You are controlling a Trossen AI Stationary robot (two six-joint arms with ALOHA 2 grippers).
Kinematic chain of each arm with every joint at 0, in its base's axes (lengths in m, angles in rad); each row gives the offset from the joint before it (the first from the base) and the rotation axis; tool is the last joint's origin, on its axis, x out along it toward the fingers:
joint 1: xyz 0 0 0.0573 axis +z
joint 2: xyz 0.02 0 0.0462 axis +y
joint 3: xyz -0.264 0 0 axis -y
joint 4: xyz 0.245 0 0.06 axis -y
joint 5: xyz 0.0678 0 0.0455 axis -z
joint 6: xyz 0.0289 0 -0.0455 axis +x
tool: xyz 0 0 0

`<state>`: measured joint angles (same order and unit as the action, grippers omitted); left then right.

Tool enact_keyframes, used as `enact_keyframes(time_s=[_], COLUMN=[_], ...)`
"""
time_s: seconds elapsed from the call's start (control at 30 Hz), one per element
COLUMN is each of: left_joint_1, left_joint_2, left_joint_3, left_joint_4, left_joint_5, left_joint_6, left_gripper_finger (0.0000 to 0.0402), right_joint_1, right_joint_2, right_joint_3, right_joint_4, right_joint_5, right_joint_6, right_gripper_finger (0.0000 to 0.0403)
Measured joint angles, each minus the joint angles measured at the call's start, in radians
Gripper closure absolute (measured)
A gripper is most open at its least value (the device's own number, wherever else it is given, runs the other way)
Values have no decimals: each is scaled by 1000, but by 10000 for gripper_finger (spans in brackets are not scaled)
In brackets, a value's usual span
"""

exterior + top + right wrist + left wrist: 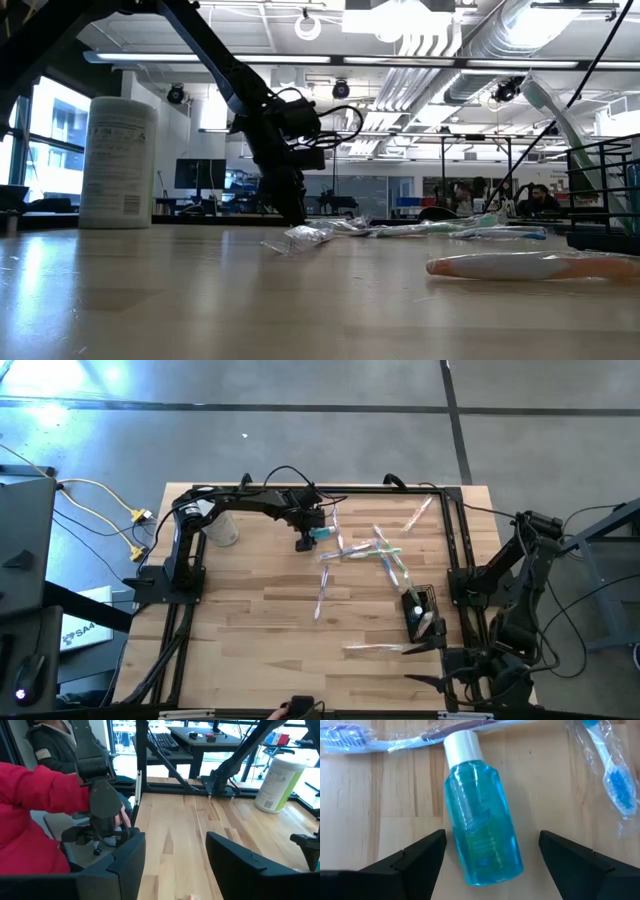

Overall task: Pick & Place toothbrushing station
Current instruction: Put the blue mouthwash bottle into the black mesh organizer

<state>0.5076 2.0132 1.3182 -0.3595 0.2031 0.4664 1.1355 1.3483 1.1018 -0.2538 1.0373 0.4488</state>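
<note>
A small teal bottle point(482, 825) with a white cap point(462, 747) lies flat on the wooden table. My left gripper point(492, 836) hangs open over it, slanting down, one finger on each side of the bottle's lower body without touching. From above, this gripper point(305, 541) is at the table's far middle. Several wrapped toothbrushes point(372, 550) lie scattered to its right. The black wire-mesh holder point(420, 612) stands near the right edge with something pale in it. My right gripper point(425, 665) waits open and raised at the near right corner.
A white wipes canister point(222, 527) stands at the far left. A black frame point(455, 540) runs along the table's left, far and right edges. One wrapped toothbrush point(530, 265) lies near the front. A person in a red sleeve point(40, 795) sits beyond the table edge.
</note>
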Motion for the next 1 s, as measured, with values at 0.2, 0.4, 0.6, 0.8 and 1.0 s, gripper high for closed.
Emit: enact_keyframes(time_s=[0.2,0.4,0.6,0.8,1.0], left_joint_1=[0,-1,0,0,-36], left_joint_2=[1,1,0,-7,-77], left_joint_3=[0,0,-2,4,20], left_joint_4=[-2,-2,-6,-23,-124], left_joint_5=[-17,-19,-20,-24,-69], left_joint_6=[-4,-3,-3,-10,-26], left_gripper_finger=[107,206,321,323,323], right_joint_1=[0,0,0,0,-4], right_joint_2=[0,0,0,0,0], right_joint_3=[-22,-27,-27,-27,-27], right_joint_4=[-4,-4,-4,-3,-1], right_joint_5=[3,7,7,7,14], right_joint_6=[43,48,48,55,56], right_gripper_finger=[202,202,202,202,202])
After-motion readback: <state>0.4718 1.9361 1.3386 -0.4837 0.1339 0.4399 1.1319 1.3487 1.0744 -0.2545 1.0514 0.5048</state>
